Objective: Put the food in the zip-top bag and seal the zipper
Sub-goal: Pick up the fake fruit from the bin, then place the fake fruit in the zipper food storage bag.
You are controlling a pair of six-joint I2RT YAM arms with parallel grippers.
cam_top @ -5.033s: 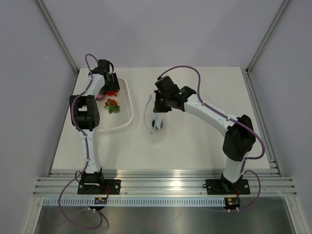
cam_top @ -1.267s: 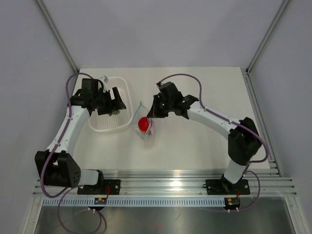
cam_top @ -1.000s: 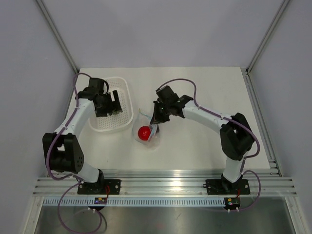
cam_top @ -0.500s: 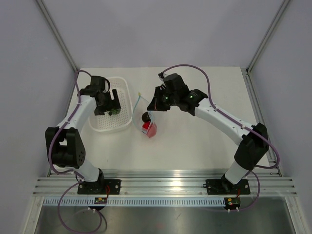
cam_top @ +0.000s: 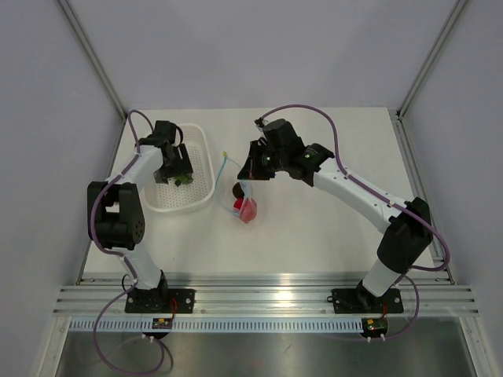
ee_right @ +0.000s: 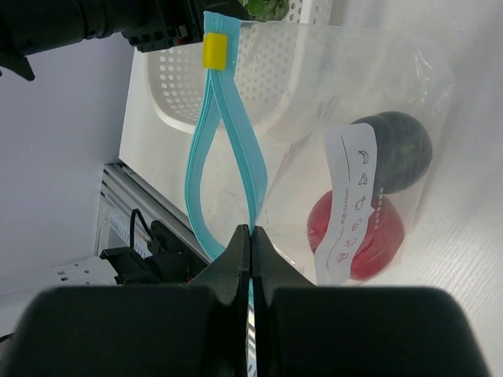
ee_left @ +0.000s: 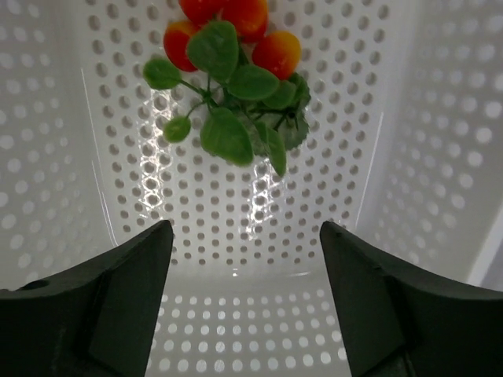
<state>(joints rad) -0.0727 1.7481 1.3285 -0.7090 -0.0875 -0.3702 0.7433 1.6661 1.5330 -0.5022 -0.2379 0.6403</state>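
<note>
1. Right hand (ee_right: 250, 232): fingers pressed together, pinching the zipper (ee_right: 236, 141) of the zip-top bag (ee_right: 377, 94).
2. Inside the bag are a red piece (ee_right: 369, 236) and a dark round piece (ee_right: 401, 153).
3. Left hand (ee_left: 245, 236): spread, holding nothing, over the white basket (ee_left: 236, 345).
4. A green leafy piece (ee_left: 236, 102) lies in the basket.

The basket (ee_left: 440, 157) walls hem in the left claw (ee_left: 244, 236) on both sides, but the way ahead to the leafy sprig (ee_left: 236, 118) is open. The bag (ee_right: 393, 94) mouth gapes only as a narrow loop of zipper (ee_right: 216, 82) (its end pinched by the right claw (ee_right: 251, 232)). Open tabletop (cam_top: 314, 236) spreads beside the bag.
</note>
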